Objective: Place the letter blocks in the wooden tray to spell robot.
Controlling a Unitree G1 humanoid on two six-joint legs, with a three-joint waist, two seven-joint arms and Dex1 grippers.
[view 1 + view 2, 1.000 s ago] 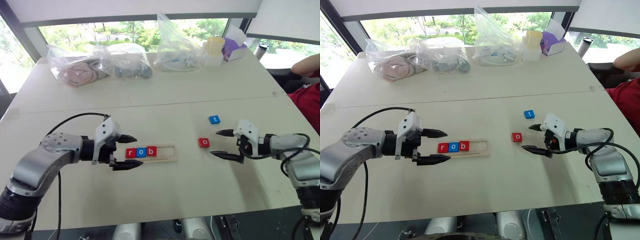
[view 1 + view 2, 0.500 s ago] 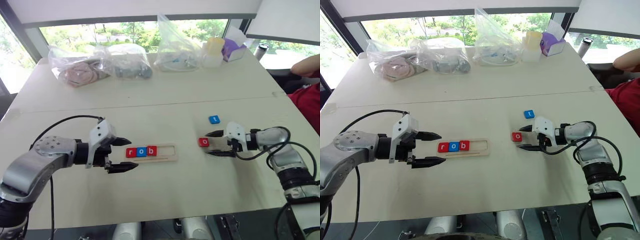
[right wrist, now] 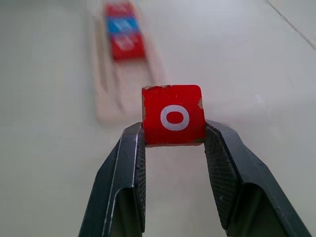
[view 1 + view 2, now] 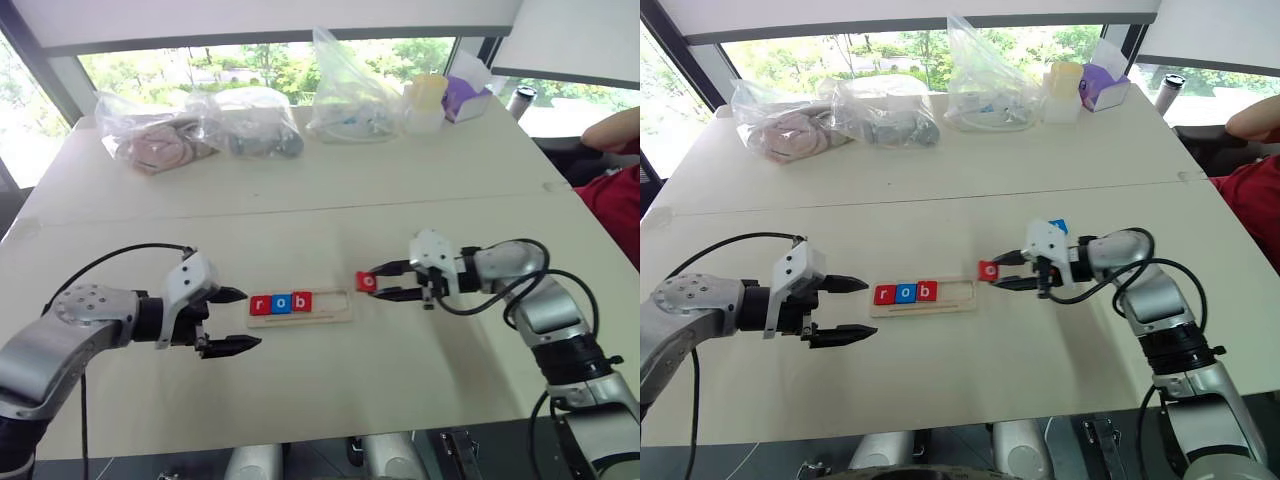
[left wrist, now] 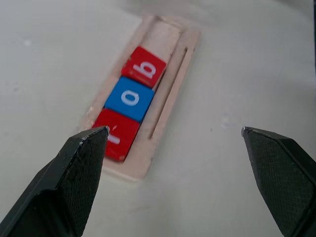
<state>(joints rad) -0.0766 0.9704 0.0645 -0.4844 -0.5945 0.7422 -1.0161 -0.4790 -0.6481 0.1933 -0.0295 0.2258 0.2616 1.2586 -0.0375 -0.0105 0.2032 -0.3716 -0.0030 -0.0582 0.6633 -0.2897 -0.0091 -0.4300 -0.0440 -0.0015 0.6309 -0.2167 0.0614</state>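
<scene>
The right gripper (image 3: 173,133) is pinching a red letter block marked "o" (image 3: 173,114) by two opposite side edges, its two black fingers (image 3: 123,177) pressed against the tile so the white letter faces the wrist camera. In the head views this gripper (image 4: 385,286) holds the block in the air just beside the right-hand end of the wooden tray (image 4: 335,310), above the table (image 4: 400,380).

The tray lies flat in the middle of the table. Three blocks sit in its left part, touching one another: a red "r" (image 5: 117,134), a blue "o" (image 5: 130,98) and a red "b" (image 5: 144,67). The space to their right is empty. A blue "t" block (image 4: 1059,227) lies on the table just behind the right gripper.

The left gripper (image 4: 228,321) hovers just beside the tray's left end, its jaws spread wide and holding nothing.

The block looks small, light and rigid, probably wood with painted faces, chipped at the corners. Its flat sides give the fingers good purchase, so the present hold across two opposite edges seems the right one. Because the tray is barely wider than a tile, the block likely needs to go down flat and square to the rim, or it may catch and tip.
</scene>
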